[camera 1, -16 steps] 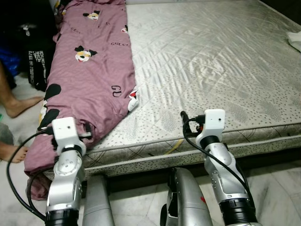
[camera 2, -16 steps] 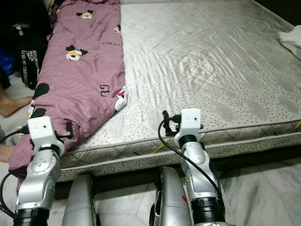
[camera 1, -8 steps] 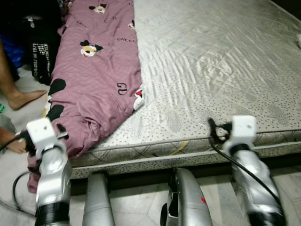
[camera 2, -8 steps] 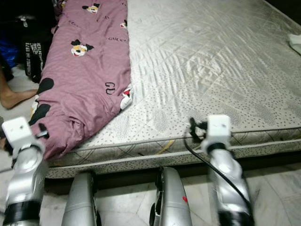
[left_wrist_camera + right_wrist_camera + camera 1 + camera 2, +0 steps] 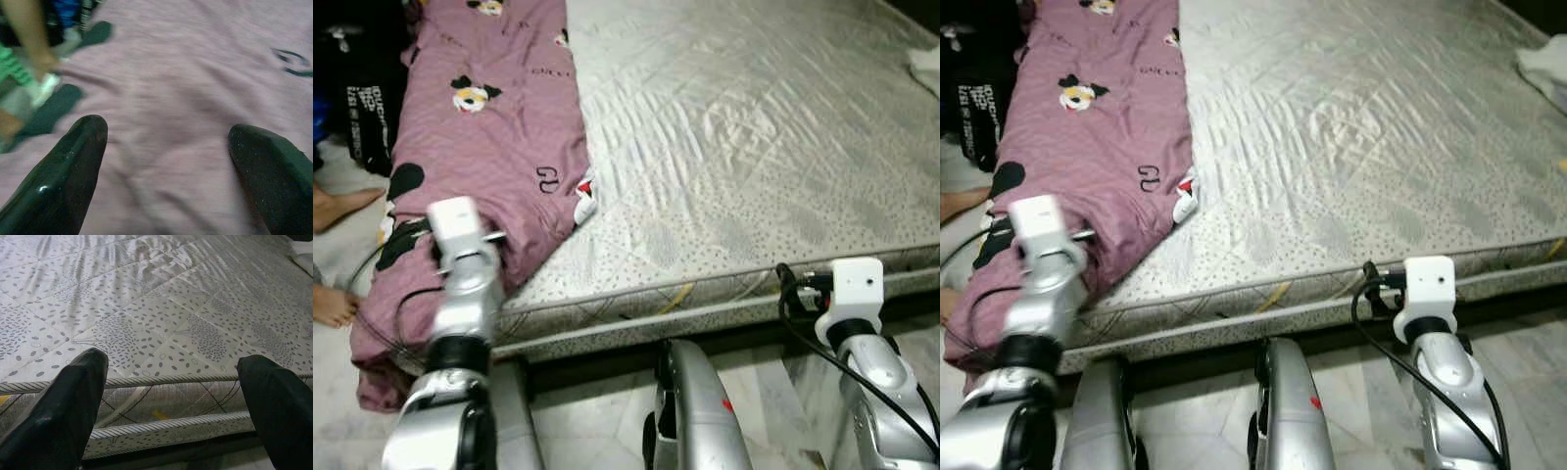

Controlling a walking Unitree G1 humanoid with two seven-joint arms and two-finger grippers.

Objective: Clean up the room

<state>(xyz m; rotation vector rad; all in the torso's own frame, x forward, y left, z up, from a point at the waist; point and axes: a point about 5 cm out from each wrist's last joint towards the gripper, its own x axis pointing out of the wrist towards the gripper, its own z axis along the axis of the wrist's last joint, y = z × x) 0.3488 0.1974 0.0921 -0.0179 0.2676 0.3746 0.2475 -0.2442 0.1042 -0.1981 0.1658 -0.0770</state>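
left eye view: pink blanket lengthwise along mattress edge, both fingers wide.

We see the head views evenly lit, with the quilted mattress brightest: its satin cover throws pale sheen along the wrinkles near the middle. The upper left corner beside the pink sheet falls into deep shadow, and the gap under the bed edge is dark too. Both head views are slightly soft, and the left arm's housing looks smeared. Our left wrist view is the blurriest: the pink cloth is streaked, its prints are fuzzy, and a small glint sits on one black finger. The right wrist view is sharper on the mattress pattern, while its near fingers stay dark and out of focus.
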